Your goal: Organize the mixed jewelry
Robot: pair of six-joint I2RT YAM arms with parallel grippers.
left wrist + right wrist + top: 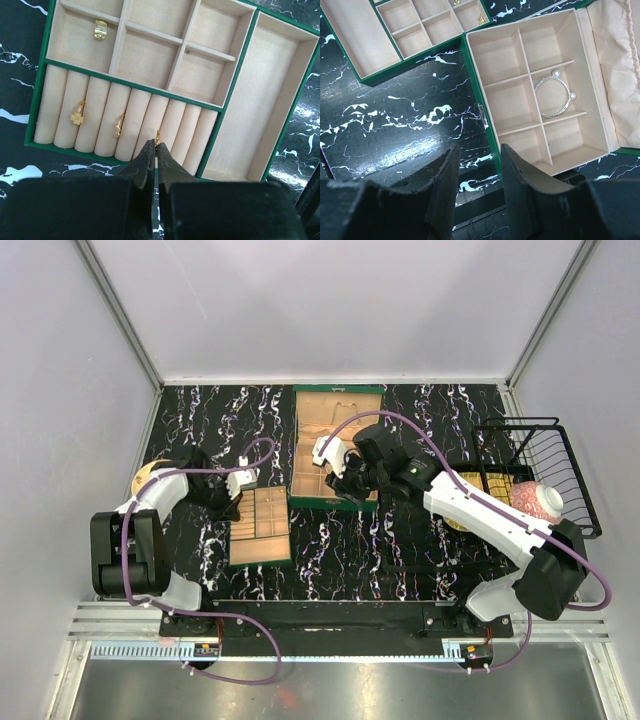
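So, L side first: the left gripper [155, 146] has its jaws pressed almost together, pinching a small gold ring [158, 135] at the very tips. It's over the ring rolls of the tan tray [252, 90], which lies toward the near edge of the tabletop, left of centre. 2 more pieces sit in grooves further along the rolls: a clover ring [77, 116] and a plainer ring [118, 126]. 1 gold clip-like piece [100, 29] lies in a corner compartment.

The right gripper [479, 152] hangs w/ jaws part open and nothing between them, just beside the edge of the green box [476, 90], which is mid-table toward the far edge. Inside, a whitish bracelet [554, 97] w/ 2 pearl-like ends lies in 1 middle compartment.

Handling, my guess: the gold ring is light, hard and slippery. Hold it by the band, tips only, and press it into a groove till the padding grips. The bracelet looks thin, springy and prob. easy to bend, so take it mid-band, not at the beads, w/ a light squeeze.
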